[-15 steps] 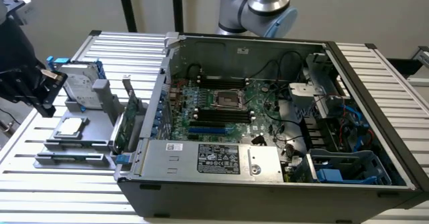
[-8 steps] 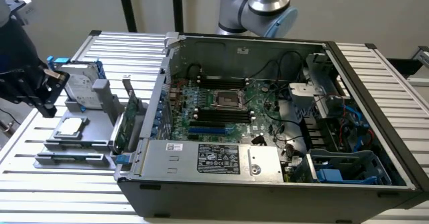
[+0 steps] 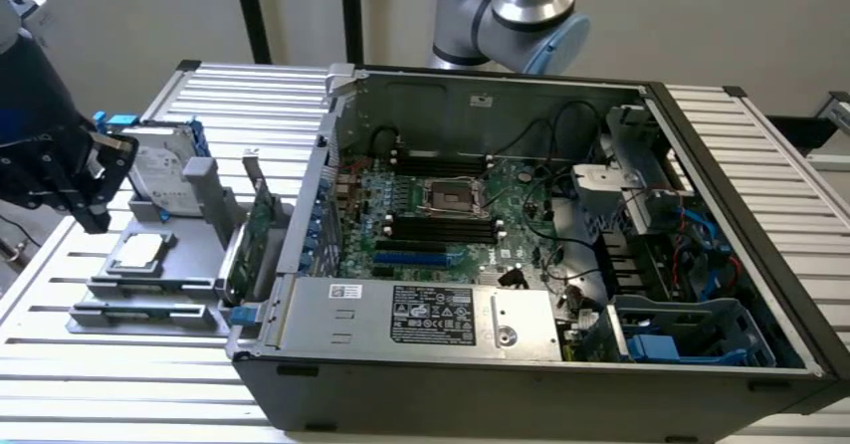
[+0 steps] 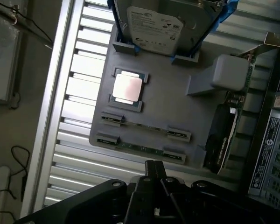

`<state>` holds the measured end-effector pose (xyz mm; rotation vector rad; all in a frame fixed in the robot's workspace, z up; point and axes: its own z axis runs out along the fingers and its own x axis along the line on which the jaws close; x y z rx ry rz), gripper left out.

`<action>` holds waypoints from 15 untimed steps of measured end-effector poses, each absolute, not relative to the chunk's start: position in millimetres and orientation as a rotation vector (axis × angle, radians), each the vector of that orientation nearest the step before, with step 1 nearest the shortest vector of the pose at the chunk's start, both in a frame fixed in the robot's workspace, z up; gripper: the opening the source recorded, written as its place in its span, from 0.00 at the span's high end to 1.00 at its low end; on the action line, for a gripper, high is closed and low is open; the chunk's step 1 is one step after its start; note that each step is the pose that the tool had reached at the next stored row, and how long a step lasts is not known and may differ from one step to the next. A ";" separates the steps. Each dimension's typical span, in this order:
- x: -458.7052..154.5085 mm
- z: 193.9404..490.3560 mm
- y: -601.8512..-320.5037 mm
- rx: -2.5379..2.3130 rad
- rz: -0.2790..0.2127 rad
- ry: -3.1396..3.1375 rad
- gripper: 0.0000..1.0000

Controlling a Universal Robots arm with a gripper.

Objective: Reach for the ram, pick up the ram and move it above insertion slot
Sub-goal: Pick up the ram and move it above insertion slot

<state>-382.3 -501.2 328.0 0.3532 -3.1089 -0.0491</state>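
Note:
My gripper hangs shut and holds nothing, above the grey fixture at the exterior view's left, outside the computer case. In the wrist view its fingertips are pressed together just short of the fixture's near edge. The ram is a thin green stick standing on edge between grey clips, the nearest thing to the fingers; a second stick lies parallel just beyond it. In the exterior view the ram sits at the fixture's front. The insertion slot is one of several black parallel sockets on the motherboard.
The fixture also carries a hard drive, a CPU and an upright green expansion card. The open case wall rises right beside the fixture. A shorter blue slot lies next to the black sockets. Cables cross the case's right side.

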 end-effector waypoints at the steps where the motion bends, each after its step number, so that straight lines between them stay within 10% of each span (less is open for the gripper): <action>1: -382.3 328.0 -501.2 0.383 -0.049 -3.105 0.89; 15: -382.3 328.0 -501.2 0.772 -0.046 -3.028 0.89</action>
